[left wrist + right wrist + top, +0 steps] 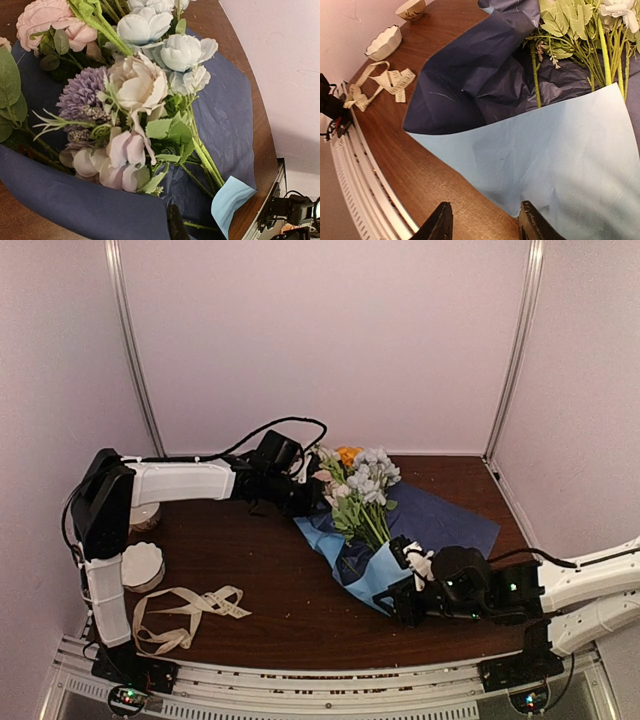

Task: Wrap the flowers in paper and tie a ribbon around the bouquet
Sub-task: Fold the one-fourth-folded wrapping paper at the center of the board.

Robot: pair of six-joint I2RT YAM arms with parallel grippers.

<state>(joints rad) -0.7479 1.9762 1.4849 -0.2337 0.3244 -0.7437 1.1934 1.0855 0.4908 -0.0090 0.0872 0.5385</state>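
The right claw (484, 210) stands open, two fingers apart. Just ahead lies one paper (545, 150) sheet, its light-blue flap across one bunch of flowers (575, 30). Left of it on the surface (420, 175): one ribbon (380, 82), then one scalloped bowl (384, 42), one cup (411, 7). Left of the blooms, the left claw (312, 498) is closed.
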